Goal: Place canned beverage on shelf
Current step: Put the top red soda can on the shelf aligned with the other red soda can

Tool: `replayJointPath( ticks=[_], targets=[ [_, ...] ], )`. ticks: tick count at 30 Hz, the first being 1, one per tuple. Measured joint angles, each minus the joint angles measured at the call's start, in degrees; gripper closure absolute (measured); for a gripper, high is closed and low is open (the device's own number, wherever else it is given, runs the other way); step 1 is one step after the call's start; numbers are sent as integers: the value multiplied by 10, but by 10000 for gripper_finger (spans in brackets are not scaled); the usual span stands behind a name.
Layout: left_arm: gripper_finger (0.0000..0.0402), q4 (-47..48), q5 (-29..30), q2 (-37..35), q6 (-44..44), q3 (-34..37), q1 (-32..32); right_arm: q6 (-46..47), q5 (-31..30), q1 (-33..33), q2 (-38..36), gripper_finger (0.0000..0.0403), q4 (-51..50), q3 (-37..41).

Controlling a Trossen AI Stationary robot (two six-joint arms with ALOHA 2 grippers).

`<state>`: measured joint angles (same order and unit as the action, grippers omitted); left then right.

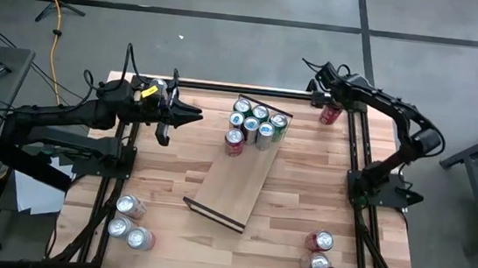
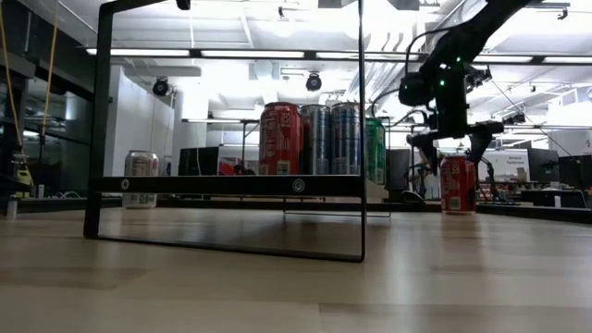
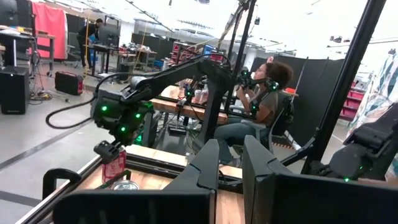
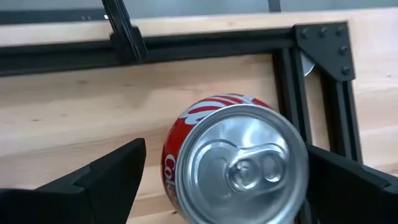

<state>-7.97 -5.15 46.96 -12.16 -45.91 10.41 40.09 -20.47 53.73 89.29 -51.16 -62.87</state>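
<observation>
Across the plank-patterned wooden tabletop (image 1: 294, 201), the flat light-wood shelf (image 1: 234, 182) with thin dark rails at its short ends lies at a slant near the middle, its far end crowded with a cluster of upright cans (image 1: 256, 125), red, silver-blue and green. At the far right corner, the dark right arm reaches down over an upright red canned beverage (image 1: 330, 115) standing on the tabletop, well apart from the shelf; the right gripper (image 4: 227, 171) is spread wide, one finger on each side of the can, and neither is seen pressing its wall. At the far left, the left arm waits beside the shelf with the left gripper (image 1: 190, 114) fully closed and holding nothing. Three silver-topped cans (image 1: 129, 222) stand near the front left edge, and two more cans (image 1: 319, 252) stand near the front right.
</observation>
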Motion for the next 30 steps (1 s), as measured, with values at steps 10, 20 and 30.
replayJointPath(
  ticks=[10, 20, 30],
  targets=[
    [401, 0, 0, 0, -12, 0, 0, -43, 18, 0, 20, 90, 2, 0],
    [401, 0, 0, 0, -12, 0, 0, -204, 77, -32, -86, 109, -8, 0],
    [401, 0, 14, 0, -12, 0, 0, -432, 370, -212, -355, 109, -9, 0]
  ],
)
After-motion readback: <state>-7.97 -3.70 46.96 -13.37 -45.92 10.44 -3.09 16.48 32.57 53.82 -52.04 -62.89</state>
